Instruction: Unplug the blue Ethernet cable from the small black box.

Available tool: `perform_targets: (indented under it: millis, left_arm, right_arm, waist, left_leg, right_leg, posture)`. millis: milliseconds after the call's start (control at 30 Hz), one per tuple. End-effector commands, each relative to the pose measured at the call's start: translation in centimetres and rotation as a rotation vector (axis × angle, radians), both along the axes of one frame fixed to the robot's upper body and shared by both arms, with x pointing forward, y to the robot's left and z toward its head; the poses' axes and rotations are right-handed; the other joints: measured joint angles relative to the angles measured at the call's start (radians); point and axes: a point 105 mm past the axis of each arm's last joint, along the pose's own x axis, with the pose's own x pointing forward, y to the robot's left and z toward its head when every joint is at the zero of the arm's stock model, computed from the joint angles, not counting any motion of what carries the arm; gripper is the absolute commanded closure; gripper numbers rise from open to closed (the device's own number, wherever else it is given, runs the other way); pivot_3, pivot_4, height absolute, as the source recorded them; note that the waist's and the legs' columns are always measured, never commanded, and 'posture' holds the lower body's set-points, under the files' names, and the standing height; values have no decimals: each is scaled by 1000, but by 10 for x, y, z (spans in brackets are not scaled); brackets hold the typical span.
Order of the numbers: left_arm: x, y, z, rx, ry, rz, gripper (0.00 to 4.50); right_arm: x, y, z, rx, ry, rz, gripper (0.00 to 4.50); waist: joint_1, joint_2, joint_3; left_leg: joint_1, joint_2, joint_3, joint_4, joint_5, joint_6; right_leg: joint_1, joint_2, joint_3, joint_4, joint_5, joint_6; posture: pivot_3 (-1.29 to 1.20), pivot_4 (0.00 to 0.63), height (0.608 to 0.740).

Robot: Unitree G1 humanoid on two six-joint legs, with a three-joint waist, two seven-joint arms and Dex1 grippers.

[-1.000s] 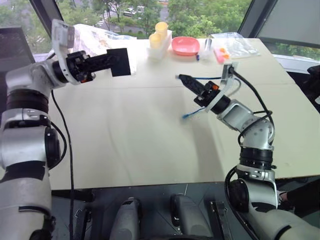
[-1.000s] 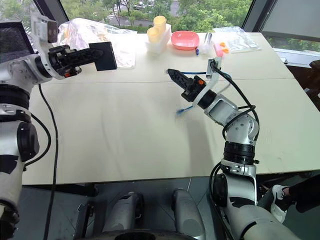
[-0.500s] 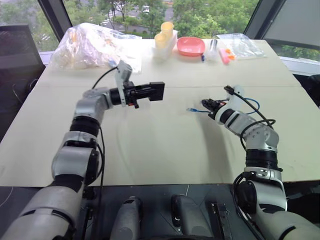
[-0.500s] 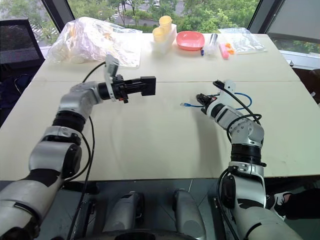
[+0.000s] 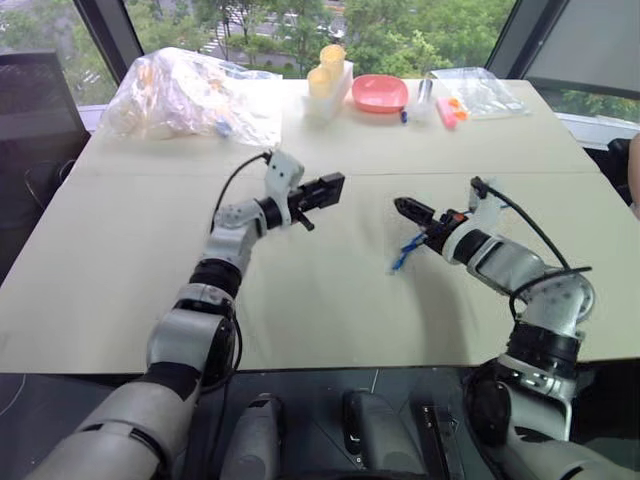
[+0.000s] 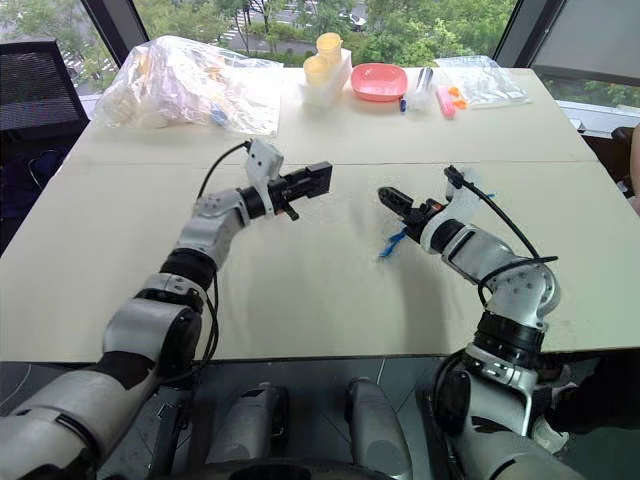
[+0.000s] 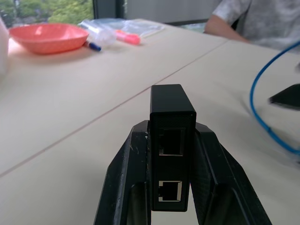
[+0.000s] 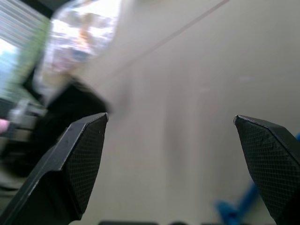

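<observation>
Blue Ethernet cable free of the black box

Thin bright blue Ethernet cable (image 5: 404,252) dangles just below the right gripper (image 5: 404,210), whose black fingers stand spread wide. Left gripper (image 7: 171,164) pinches the small matte black plastic box (image 7: 171,140), both sockets empty, above the beige table (image 5: 300,300).

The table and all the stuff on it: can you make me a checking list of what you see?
Surface: beige table, seam across.
Job's things: small black box, both ports empty; blue Ethernet cable unplugged, below the right gripper.
Clutter: plastic bag, yellow cups, pink bowl, clear pouch.
Grippers: left gripper clamps the box; right gripper open.
Cables: black arm cables.
Surroundings: windows, trees; a person's arm.
</observation>
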Motion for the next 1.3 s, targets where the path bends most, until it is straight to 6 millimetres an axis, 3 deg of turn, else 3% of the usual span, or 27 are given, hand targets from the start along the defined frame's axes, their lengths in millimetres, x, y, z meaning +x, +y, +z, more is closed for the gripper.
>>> perform_targets:
  millis: [33, 133, 267, 333, 400, 500, 700, 900, 1167, 1300]
  left_arm:
    - [-2, -8, -5, 8, -40, 28, 3997]
    - [-2, -10, -10, -23, -30, 67, 3997]
    - [-3, -11, -11, -36, -44, 81, 3997]
    - [-4, -10, -11, -42, -50, 90, 2963]
    - [-4, -8, -10, -57, -53, 92, 2334]
    - [-3, -6, -7, -59, -63, 98, 1523]
    - [-5, -1, -4, -47, -90, 111, 49]
    - [-6, 6, -5, -54, -97, 141, 22]
    - [-9, 8, -1, -77, -110, 158, 22]
    - [-11, 8, -1, -84, -112, 162, 22]
  right_arm:
    - [-9, -4, -2, 65, 79, -49, 33]
    - [-17, -11, -16, 11, 157, -72, 33]
    - [-24, -14, -21, -91, 184, -66, 33]
    - [-27, -16, -22, -180, 185, -50, 0]
    - [-33, -22, -24, -338, 171, -12, 0]
    - [-43, -38, -25, -683, 142, 86, 0]
    - [-73, -53, -7, -1117, 10, 406, 0]
    - [-73, -74, -8, -1606, -170, 654, 0]
    - [-32, -116, 19, -2252, -382, 842, 0]
    - [-22, -123, 23, -2393, -514, 953, 0]
  waist:
    - [1, 0, 0]
    - [5, 0, 0]
    - [-1, 0, 0]
    - [-5, 0, 0]
    - [-4, 1, 0]
    - [-1, 2, -1]
    - [1, 2, -1]
    - [0, 3, -2]
    - [2, 3, -2]
    - [6, 3, -2]
  left_leg:
    - [0, 0, 0, 0, 0, 0]
    - [-1, -1, 0, 0, 0, 0]
    - [-1, -2, 1, 1, 0, 0]
    - [0, -2, 1, 1, 0, 0]
    - [0, -1, 1, 1, 0, 0]
    - [0, -1, 1, 1, 0, 0]
    - [0, -1, 1, 2, -1, 2]
    - [1, 0, 2, 2, -2, 3]
    - [1, -1, 7, 3, -2, 3]
    - [1, -2, 7, 2, -2, 3]
  right_leg:
    - [0, 0, 0, 0, 0, 0]
    - [1, -2, 0, -1, 0, 0]
    - [1, -3, 1, -2, 1, 3]
    - [1, -2, 2, -2, 1, 3]
    - [1, -1, 2, -2, 1, 2]
    - [1, 0, 2, -2, 1, 2]
    - [2, -1, 2, -5, 1, 2]
    - [6, 0, 1, -11, -1, -2]
    - [6, -2, 2, -15, 0, -1]
    - [5, -2, 2, -15, 0, -1]
  posture:
    - [0, 150, 740]
    - [0, 150, 740]
    - [0, 150, 740]
    - [0, 150, 740]
    - [0, 150, 740]
    - [0, 150, 740]
    - [0, 150, 740]
    - [0, 150, 740]
    - [0, 150, 740]
    - [0, 150, 740]
